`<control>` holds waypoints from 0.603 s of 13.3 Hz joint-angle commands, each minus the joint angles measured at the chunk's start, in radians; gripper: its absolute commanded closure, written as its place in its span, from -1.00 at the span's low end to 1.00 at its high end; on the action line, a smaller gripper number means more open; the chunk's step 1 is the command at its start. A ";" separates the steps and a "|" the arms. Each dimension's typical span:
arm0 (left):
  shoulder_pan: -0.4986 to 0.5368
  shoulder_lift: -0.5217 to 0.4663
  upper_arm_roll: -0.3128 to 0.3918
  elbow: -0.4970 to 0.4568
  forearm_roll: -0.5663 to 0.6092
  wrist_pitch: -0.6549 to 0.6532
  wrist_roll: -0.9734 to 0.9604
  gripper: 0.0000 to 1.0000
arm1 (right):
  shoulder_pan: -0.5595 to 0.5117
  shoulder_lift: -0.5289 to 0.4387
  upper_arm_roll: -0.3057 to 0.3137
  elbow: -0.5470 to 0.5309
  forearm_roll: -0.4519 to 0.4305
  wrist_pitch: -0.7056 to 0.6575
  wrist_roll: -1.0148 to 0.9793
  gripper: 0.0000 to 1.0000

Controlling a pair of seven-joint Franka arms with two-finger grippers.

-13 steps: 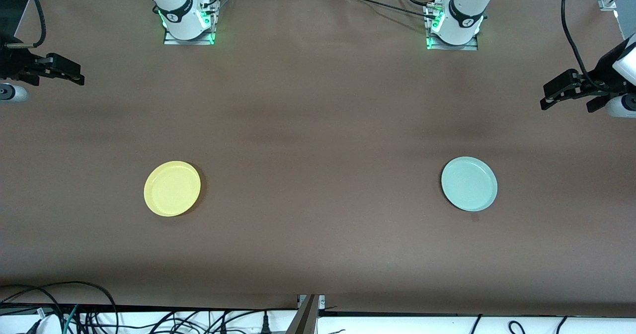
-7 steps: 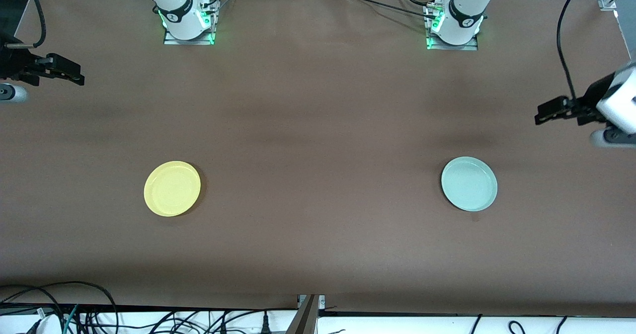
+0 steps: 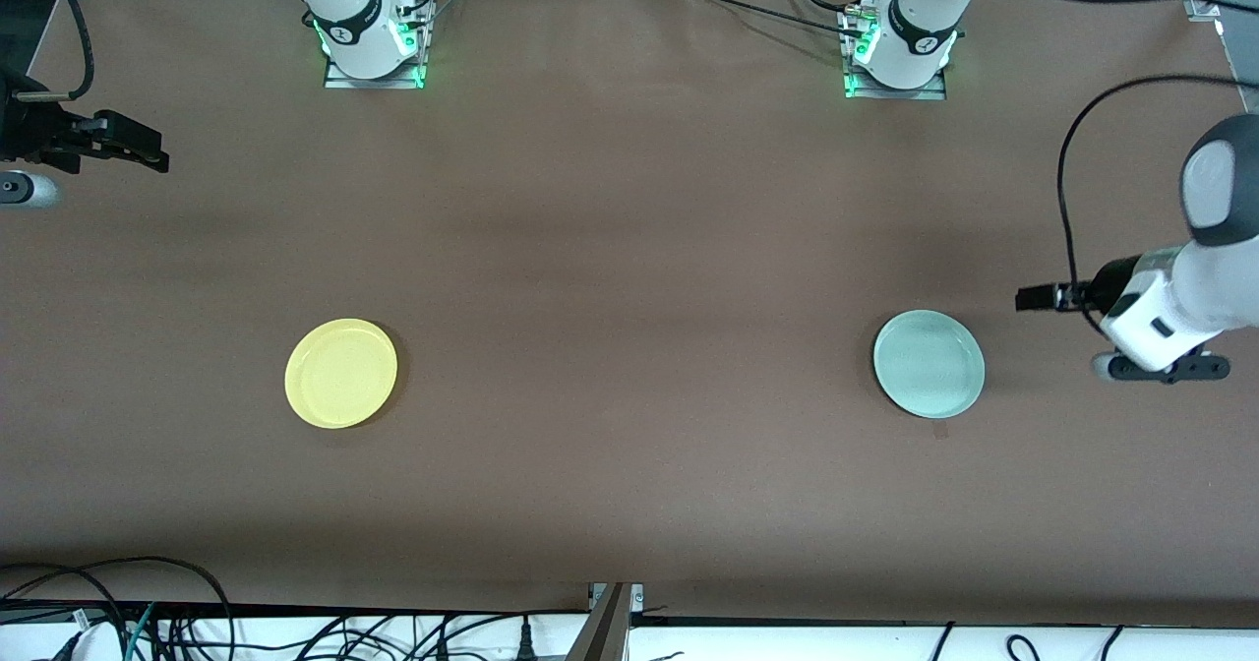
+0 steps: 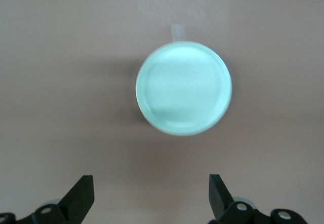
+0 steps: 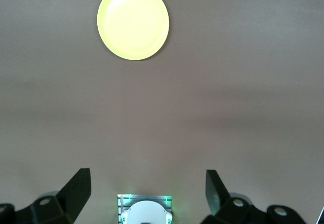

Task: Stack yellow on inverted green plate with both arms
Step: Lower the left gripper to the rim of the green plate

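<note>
A: Start at the left edge of the front view. What's there?

B: The right gripper (image 3: 148,154), up in the upper left over bare table (image 3: 629,248), fingers spread and holding nothing. That arm waits.

A: And the yellow plate?

B: The yellow plate (image 3: 341,373) lies lower left of centre, rim up, toward the right arm's end. Nothing touches it.

A: Moving across?

B: The green plate (image 3: 929,363) sits at centre right, toward the left arm's end — well apart from the yellow one. Its hollow seems to face up, so I'd judge it not yet turned over, though the sheen makes that hard to swear to.

A: And at the right edge?

B: The left gripper (image 3: 1038,298) hangs over the table just beside the green plate, clear of it. Its wrist view shows the fingers (image 4: 81,196) wide apart and empty, the plate ahead of them.

A: So progress?

B: Barely begun, I'd say — flipping the green plate and stacking the yellow one are both left.
</note>
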 commanded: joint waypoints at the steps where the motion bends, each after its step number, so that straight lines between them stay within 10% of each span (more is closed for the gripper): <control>1: 0.015 0.023 -0.007 -0.124 0.025 0.172 0.012 -1.00 | -0.012 0.007 0.008 0.024 0.002 -0.006 -0.009 -1.00; 8: 0.055 0.066 -0.007 -0.409 0.062 0.567 0.011 -1.00 | -0.009 0.007 0.009 0.024 0.002 0.002 -0.008 -1.00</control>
